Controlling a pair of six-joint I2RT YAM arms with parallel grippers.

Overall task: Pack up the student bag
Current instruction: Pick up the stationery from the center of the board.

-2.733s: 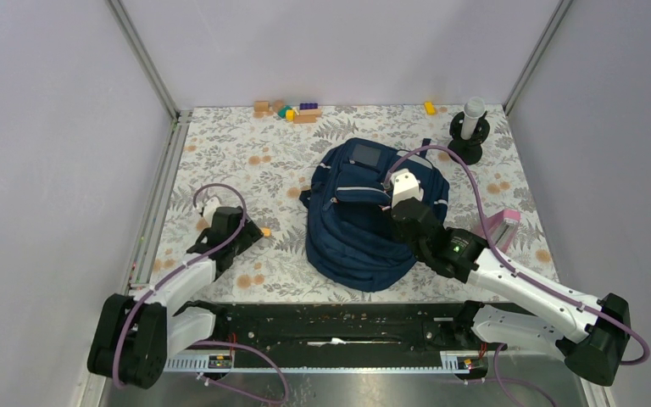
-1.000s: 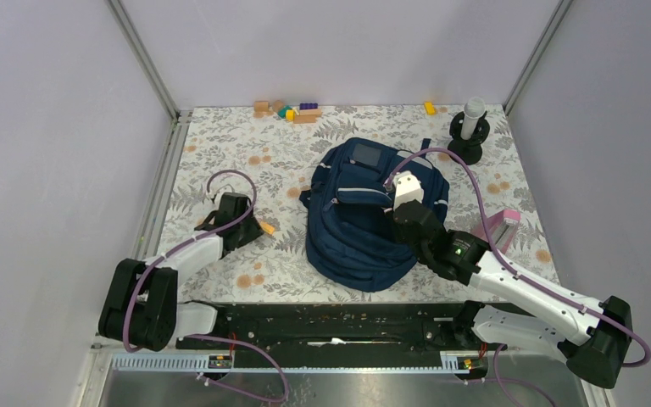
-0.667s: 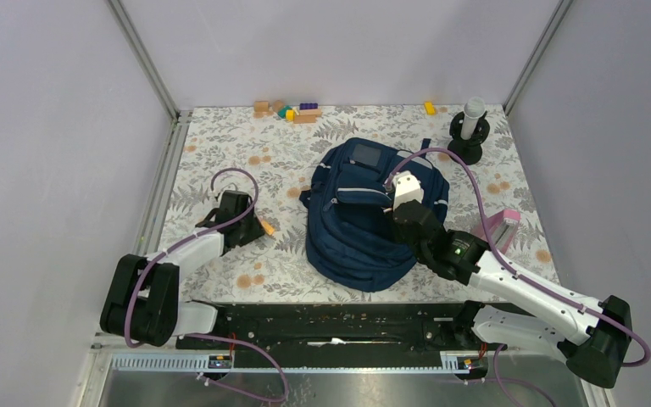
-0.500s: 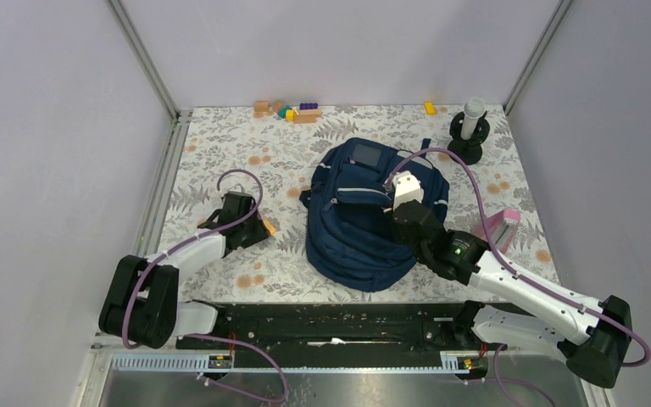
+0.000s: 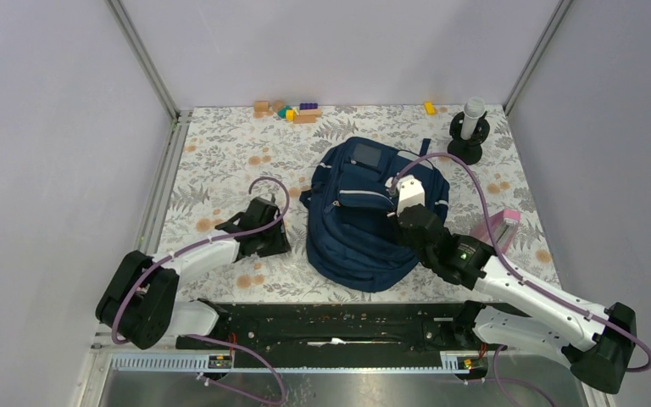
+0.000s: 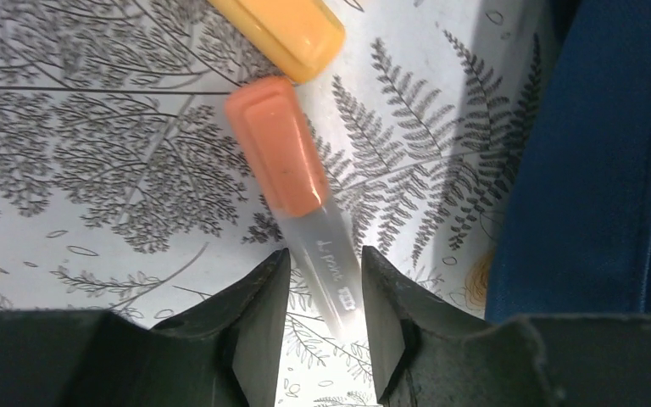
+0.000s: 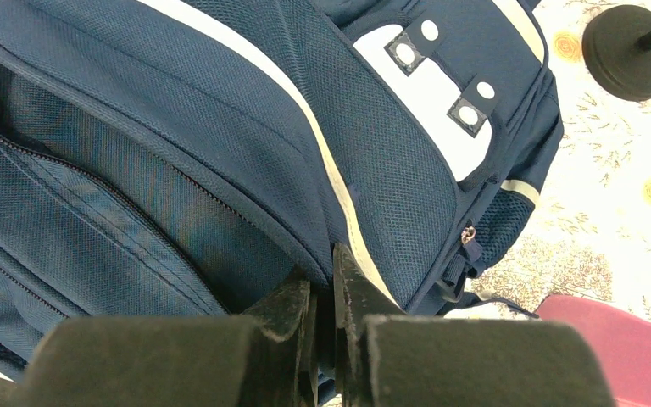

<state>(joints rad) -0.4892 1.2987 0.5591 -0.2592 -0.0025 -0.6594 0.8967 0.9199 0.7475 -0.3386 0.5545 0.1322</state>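
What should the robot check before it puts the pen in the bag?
1. Left claw grips the orange-capped pen by its clear barrel: not yet.
2. Right claw pinches the student bag flap: ok.
3. Pocket opening is held apart: ok.
4. Yellow marker is clear of the pen's cap: not ok, it sits right against it.
5. Pen is lifted off the table: cannot tell.
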